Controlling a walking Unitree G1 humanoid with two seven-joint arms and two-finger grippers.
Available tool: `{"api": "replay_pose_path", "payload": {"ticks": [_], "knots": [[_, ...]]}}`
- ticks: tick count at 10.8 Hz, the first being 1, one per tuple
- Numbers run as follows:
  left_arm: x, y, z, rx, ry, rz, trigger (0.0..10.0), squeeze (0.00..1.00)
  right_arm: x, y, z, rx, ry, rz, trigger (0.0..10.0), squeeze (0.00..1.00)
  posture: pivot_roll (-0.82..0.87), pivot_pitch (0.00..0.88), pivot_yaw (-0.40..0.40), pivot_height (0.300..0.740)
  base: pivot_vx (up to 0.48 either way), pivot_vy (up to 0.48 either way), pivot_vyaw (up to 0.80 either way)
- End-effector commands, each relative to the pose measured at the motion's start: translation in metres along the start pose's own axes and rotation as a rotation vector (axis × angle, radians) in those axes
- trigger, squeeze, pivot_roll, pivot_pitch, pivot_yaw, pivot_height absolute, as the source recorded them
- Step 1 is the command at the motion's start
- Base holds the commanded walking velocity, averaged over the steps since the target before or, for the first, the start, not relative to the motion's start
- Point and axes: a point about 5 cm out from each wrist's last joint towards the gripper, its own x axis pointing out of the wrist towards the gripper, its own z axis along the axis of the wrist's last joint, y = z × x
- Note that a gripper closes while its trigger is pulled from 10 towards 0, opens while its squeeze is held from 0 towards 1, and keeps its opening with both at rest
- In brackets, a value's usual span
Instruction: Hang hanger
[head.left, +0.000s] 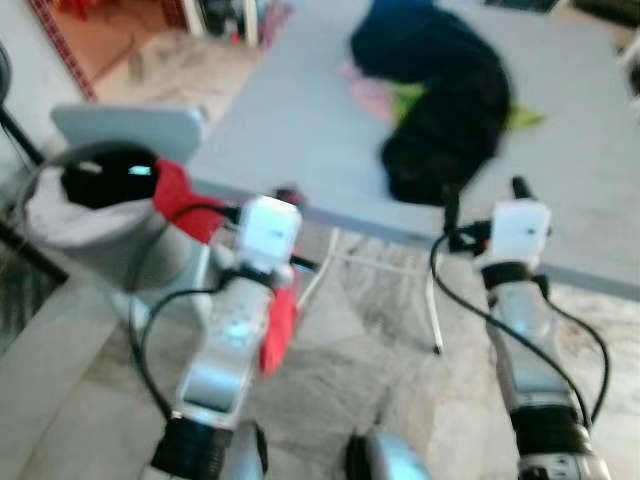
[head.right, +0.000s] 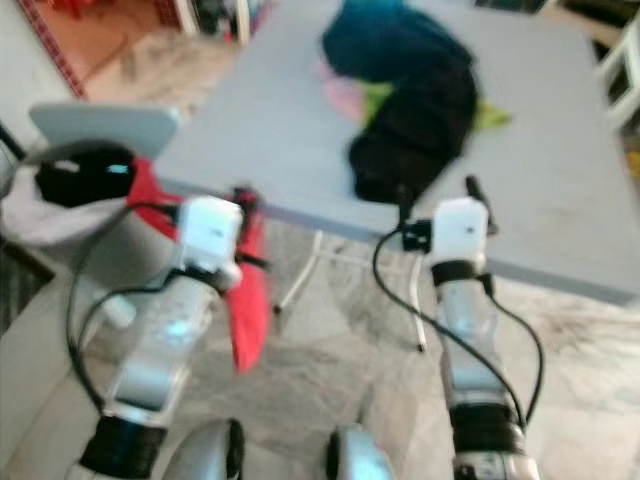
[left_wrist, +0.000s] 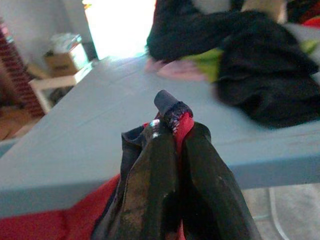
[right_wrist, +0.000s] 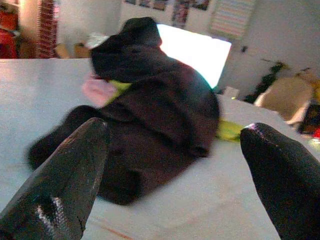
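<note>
Both eye views blurred. Left pincer (left_wrist: 170, 150) clamped on red cloth (head.left: 278, 325), at near edge of grey surface (head.left: 300, 120); the cloth hangs down beside that arm. Can't make out a hanger in the grip. Right pincer (right_wrist: 175, 170) fingers spread wide, empty, at surface edge facing dark clothes pile (right_wrist: 150, 110). Pink and green pieces under pile. Open bin (head.left: 95, 215) left of surface
</note>
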Motion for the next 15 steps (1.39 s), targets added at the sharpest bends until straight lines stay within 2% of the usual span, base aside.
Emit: {"api": "replay_pose_path", "payload": {"ticks": [1,3,4,12,15], "knots": [[-0.001,0.0048,0.0002,0.015,-0.009,0.013,10.0,0.0,-0.0004,0.0027,-0.0004,0.007,-0.002,0.0,10.0,0.0,-0.01,0.16,-0.015,0.74,0.0,0.0,0.0],[-0.0011,0.0052,-0.0017,-0.015,-0.002,0.005,10.0,0.0,-0.0002,0.0041,-0.0009,0.01,0.002,0.001,10.0,0.0,-0.01,0.162,-0.017,0.74,0.0,0.0,0.0],[-0.0011,0.0025,-0.0012,-0.004,-0.008,-0.024,10.0,0.0,0.0,0.0039,-0.0018,0.022,0.009,-0.005,10.0,0.0,-0.01,0.162,-0.018,0.74,0.0,0.0,0.0],[-0.0029,-0.0017,0.0003,-0.017,-0.037,-0.067,10.0,0.0,-0.0004,0.0054,-0.0067,0.018,0.04,0.004,10.0,0.0,0.0,0.17,-0.018,0.74,0.0,0.0,-0.78],[-0.0031,-0.001,0.0001,-0.02,-0.034,-0.069,10.0,0.0,-0.0015,0.0051,-0.0081,0.02,0.046,0.003,10.0,0.0,0.0,0.172,-0.013,0.74,-0.309,0.0,-0.52]]}}
